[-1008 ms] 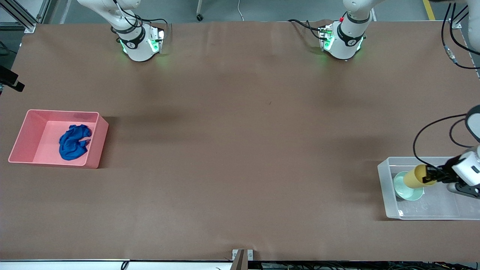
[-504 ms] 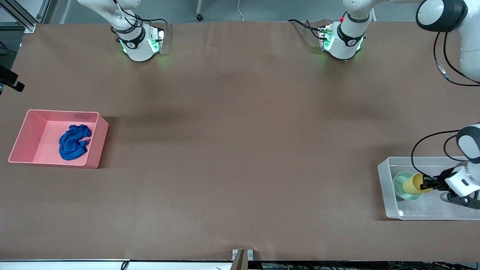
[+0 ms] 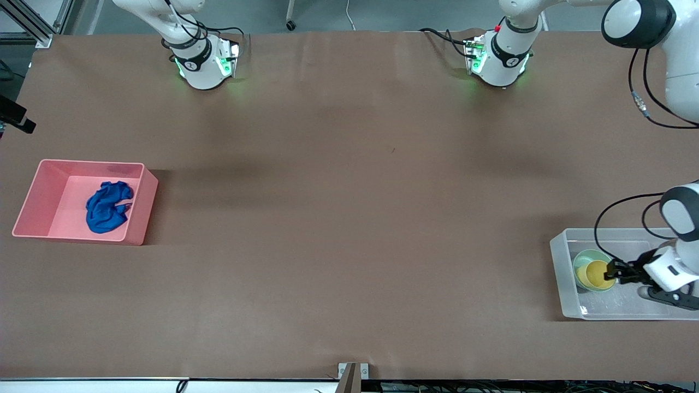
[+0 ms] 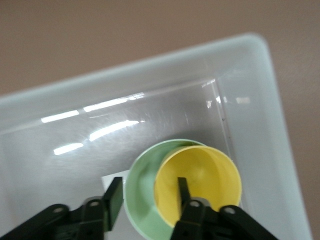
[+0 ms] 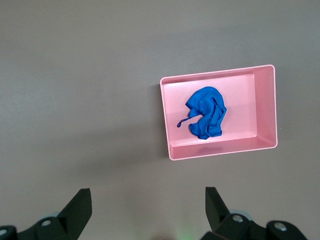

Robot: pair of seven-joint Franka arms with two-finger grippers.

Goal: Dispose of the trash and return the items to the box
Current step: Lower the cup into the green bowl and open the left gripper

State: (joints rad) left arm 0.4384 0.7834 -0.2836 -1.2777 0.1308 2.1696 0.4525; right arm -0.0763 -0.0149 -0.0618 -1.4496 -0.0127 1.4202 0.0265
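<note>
Since a second ago, my left gripper (image 3: 612, 271) has carried the yellow cup (image 3: 595, 274) down from above the box into the mint bowl (image 3: 587, 261); nothing else has shifted.

1. Table (image 3: 349, 218): brown surface, fills the front view.
2. Left arm: comes from its base at the upper right of the front view, loops out past the right edge and re-enters at lower right, wrist angled down into the box.
3. Box (image 3: 562, 273): clear tub, lower right of the front view, at the left arm's end of the table.
4. Pink bin (image 3: 136, 210): middle left of the front view, at the right arm's end.
5. Trash (image 3: 106, 206): crumpled blue wad, lying inside the pink bin; its thin strand shows in the right wrist view (image 5: 206, 112).
6. Mint bowl (image 4: 137, 190): on the box floor.
7. Yellow cup (image 4: 200, 175): upright, nested in the bowl.
8. Left gripper (image 4: 147, 195): fingers spread, one inside the cup, the other outside the bowl's rim, pinching nothing.
9. Right gripper (image 5: 147, 207): waiting high over the table, fingers wide apart, empty.
</note>
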